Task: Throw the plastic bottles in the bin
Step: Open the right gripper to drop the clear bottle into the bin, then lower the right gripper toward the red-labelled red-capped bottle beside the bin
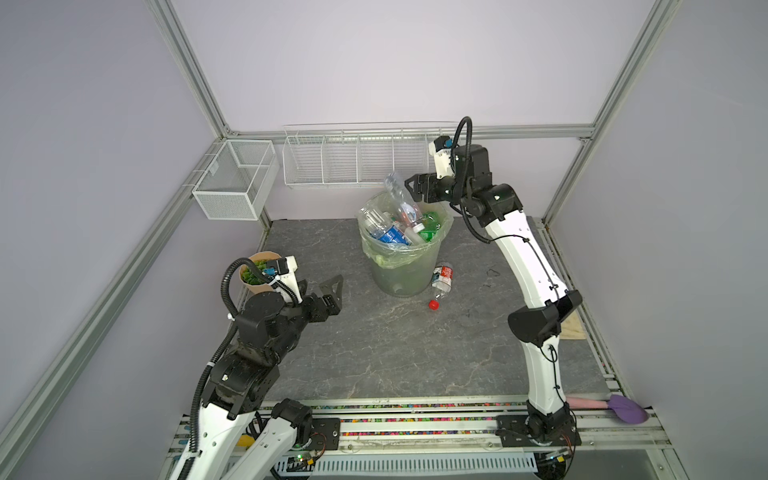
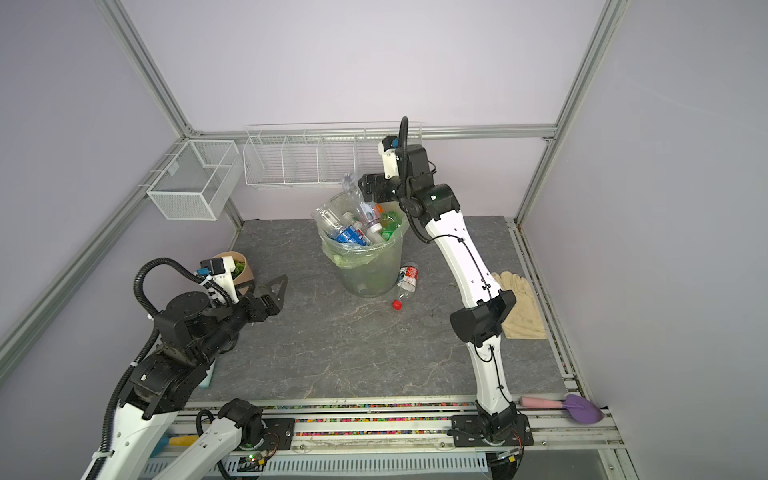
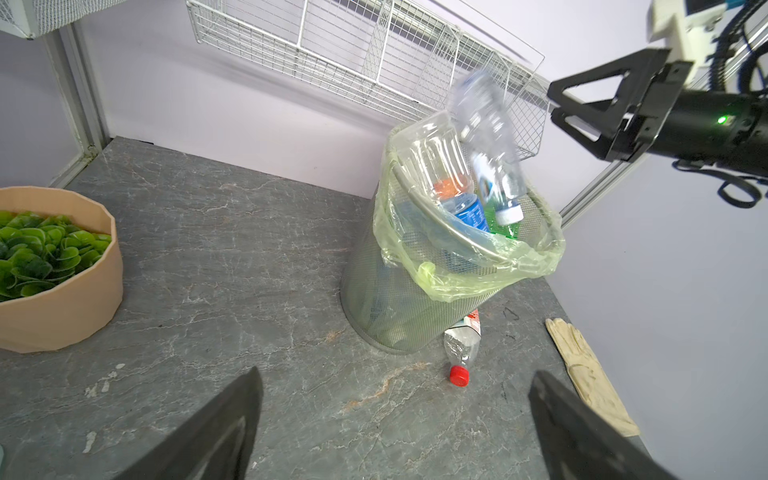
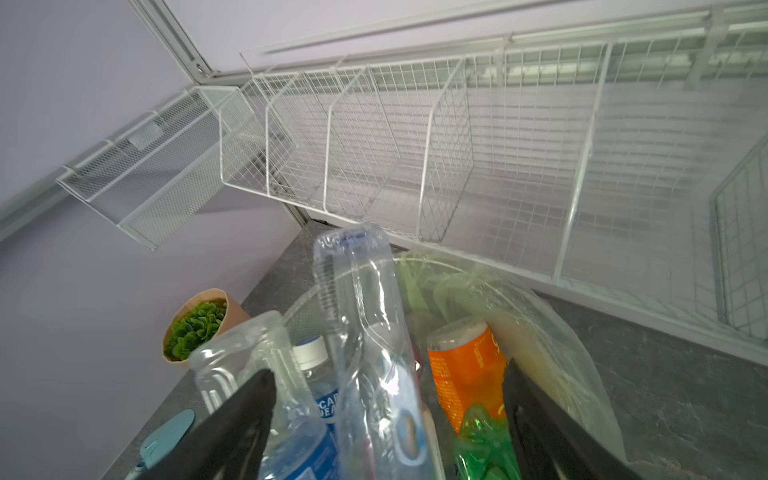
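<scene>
So the right gripper (image 1: 409, 187) is over the far rim of the round grey-green bag-lined bin (image 1: 399, 274) with its jaws apart. The crumpled clear plastic bottle (image 1: 395, 192) is free of it, blurry, cap-down, lower end inside the bin. The left gripper (image 3: 395, 376) hangs wide apart and empty over the near left of the grey stone-look bench (image 1: 374, 353), and a red-labelled, red-capped clear bottle (image 1: 441, 280) lies on the bench against the bin's near right side.

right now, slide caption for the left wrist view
Open right tool, a blurred clear bottle tipped cap-down over the full bin, one red-capped bottle lying on the table by its base.
</scene>
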Controlling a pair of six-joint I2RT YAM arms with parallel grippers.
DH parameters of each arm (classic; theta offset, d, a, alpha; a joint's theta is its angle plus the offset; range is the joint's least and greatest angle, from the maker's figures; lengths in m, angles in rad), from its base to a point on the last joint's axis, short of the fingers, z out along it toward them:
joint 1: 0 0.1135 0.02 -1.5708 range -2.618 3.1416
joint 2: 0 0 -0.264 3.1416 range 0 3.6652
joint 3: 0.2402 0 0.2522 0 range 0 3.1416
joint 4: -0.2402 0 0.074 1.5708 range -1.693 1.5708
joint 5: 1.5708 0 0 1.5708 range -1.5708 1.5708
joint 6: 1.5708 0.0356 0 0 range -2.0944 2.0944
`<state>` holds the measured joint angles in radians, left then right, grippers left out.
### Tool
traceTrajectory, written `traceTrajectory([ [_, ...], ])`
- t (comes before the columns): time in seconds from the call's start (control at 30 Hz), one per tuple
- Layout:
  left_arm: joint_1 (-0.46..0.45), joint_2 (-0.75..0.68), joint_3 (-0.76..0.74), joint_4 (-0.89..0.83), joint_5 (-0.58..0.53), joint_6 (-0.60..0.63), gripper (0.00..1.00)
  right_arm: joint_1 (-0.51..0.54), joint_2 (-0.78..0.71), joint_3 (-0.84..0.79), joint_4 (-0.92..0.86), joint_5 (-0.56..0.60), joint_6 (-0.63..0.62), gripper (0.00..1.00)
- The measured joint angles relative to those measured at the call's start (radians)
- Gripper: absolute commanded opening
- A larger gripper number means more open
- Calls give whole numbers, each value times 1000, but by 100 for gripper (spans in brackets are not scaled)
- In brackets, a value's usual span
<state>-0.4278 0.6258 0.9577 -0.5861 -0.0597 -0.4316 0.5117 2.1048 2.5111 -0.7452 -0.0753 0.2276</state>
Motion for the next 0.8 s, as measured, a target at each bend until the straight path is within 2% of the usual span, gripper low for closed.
traceTrajectory([
  [0.13, 0, -4, 0, -6, -4, 3, 99, 1, -176, -271, 27, 55, -11, 88],
  [0.4, 0, -4, 0, -9, -4, 2, 99, 1, -409, -363, 130, 124, -33, 88],
  [0.6, 0, -6, 0, -11, -4, 2, 99, -6, -465, -471, 144, 162, -28, 88],
  [0.8, 0, -6, 0, -11, -3, 2, 99, -61, -467, -557, 93, 200, 9, 88],
])
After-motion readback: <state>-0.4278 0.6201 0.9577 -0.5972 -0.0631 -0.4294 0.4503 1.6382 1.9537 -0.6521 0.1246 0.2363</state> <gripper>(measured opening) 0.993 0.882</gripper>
